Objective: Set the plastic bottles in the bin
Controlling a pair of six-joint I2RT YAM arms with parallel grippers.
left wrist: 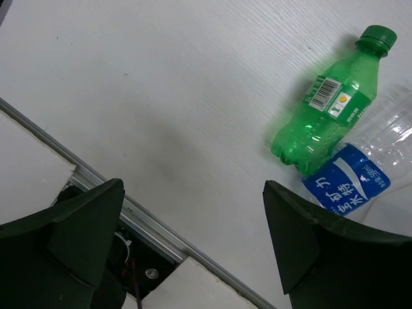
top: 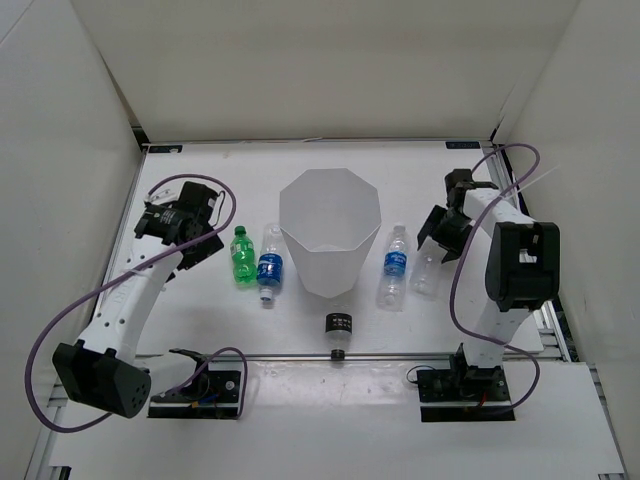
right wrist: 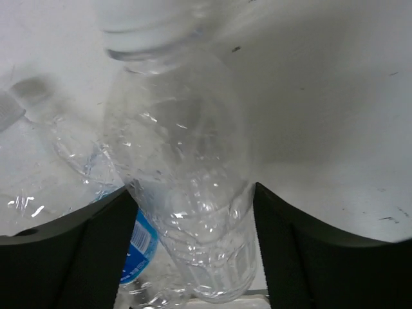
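Note:
A plain clear bottle (right wrist: 187, 180) fills the gap between my right gripper's (right wrist: 193, 190) fingers, which press on both its sides. From above, this bottle (top: 426, 277) lies right of the bin, under the right gripper (top: 435, 242). Beside it lies a clear bottle with a blue label (top: 395, 265), whose label (right wrist: 138, 244) shows by the left finger. The white faceted bin (top: 325, 275) stands mid-table. To its left lie a green bottle (top: 241, 257) and another blue-labelled bottle (top: 269, 266). My left gripper (left wrist: 193, 187) hangs open and empty, short of the green bottle (left wrist: 328, 109) and its neighbour (left wrist: 351, 183).
A clear bottle with a black cap and a black, white-marked label (top: 338, 325) lies in front of the bin. A metal rail (top: 300, 355) runs along the table's near edge, also seen below the left gripper (left wrist: 129, 212). White walls enclose the table on three sides.

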